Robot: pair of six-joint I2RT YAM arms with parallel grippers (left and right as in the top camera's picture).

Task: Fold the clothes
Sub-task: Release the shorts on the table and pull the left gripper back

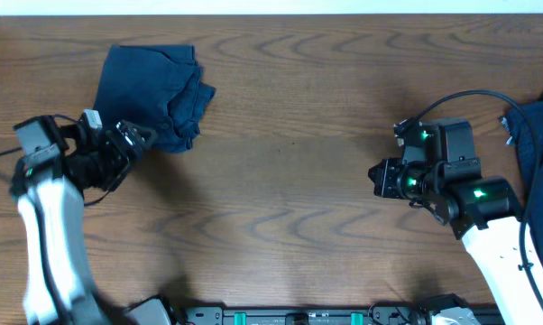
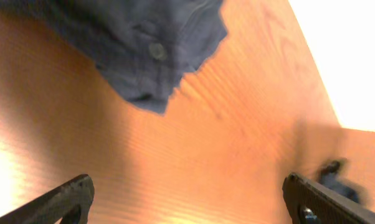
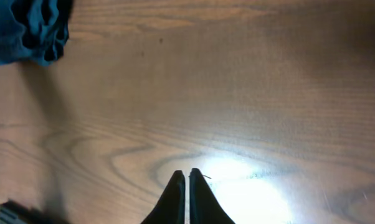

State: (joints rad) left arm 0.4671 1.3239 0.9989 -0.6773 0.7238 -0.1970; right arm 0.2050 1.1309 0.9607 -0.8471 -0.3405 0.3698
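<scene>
At the far-left corner of the surface (image 1: 289, 162), the shorts (image 1: 154, 86) look soft and limp, best pinched at the thick buttoned edge by the spread left hand (image 1: 138, 140).

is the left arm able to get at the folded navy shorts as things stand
Probably yes. The left gripper sits just beside the folded shorts with its jaws open, and only the wooden table shows between them.

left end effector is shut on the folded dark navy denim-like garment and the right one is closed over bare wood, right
No: the left end effector is open, holding nothing; the folded dark navy denim-like garment lies free beyond its fingers, as the left wrist view shows. The right end effector is closed over the bare wooden table.
</scene>
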